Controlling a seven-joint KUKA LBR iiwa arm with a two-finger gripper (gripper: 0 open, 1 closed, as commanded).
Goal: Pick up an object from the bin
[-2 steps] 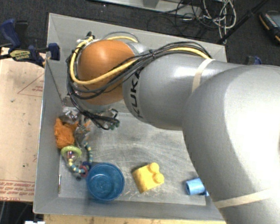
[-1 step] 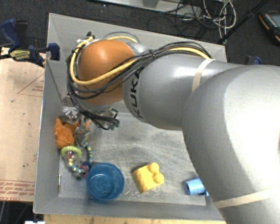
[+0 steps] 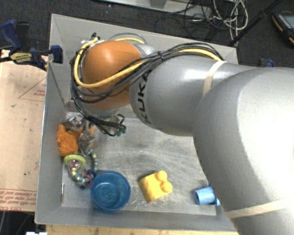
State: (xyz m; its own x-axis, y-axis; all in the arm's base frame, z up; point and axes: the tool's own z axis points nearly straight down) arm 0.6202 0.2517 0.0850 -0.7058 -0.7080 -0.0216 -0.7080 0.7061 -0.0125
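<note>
My gripper (image 3: 84, 127) hangs low at the bin's left side, just under the arm's orange cover. Directly beside and below it lies an orange fuzzy lump (image 3: 66, 140), touching or nearly touching the gripper's lower end. A string of coloured beads with a pale green ring (image 3: 78, 165) lies just in front of that lump. I see nothing held in the gripper.
A round blue cup (image 3: 109, 190) sits at the bin's front edge, a yellow two-stud brick (image 3: 154, 186) to its right, and a small blue cylinder (image 3: 204, 195) at the front right. The large arm covers the bin's back and right side.
</note>
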